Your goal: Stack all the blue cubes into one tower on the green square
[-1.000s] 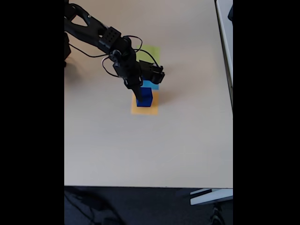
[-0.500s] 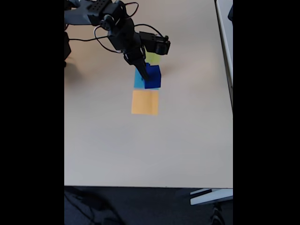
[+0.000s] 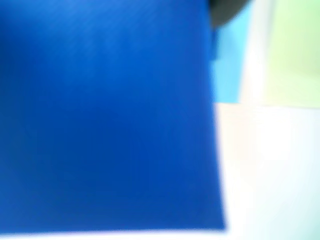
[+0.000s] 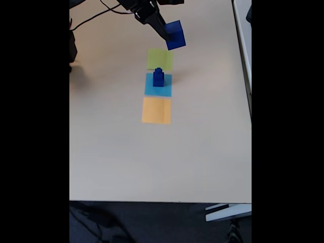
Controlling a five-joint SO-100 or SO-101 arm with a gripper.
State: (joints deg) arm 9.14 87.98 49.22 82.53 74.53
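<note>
Fixed view: gripper (image 4: 169,38) clamped on the large blue cube (image 4: 175,34), held tilted in the air near the picture's top edge, above and beyond the green square (image 4: 160,59). One dark finger (image 4: 158,26) runs down the cube's left face; the other is hidden behind it.

Below, three flat patches lie in a line on the table (image 4: 202,142): green square farthest, light-blue square (image 4: 151,90) in the middle, orange square (image 4: 156,110) nearest the camera. A short stack of smaller blue cubes (image 4: 158,77) stands on the light-blue square, narrower piece on top. Green and orange patches are bare.

Judgement: the large cube is being carried to the green square as the tower's base. To do it well, level the cube before lowering, centre it over the patch, set it flat on the surface and only then let go; keep the descent away from the small stack just beside.

Wrist view: nearly all large blue cube (image 3: 105,115), blurred, pressed close to the lens. At the right a sliver of light-blue square (image 3: 230,70), then pale green square (image 3: 295,50). This view gives the cube's closeness to the camera; the fixed view gives the layout, the small stack and the height above the table.
</note>
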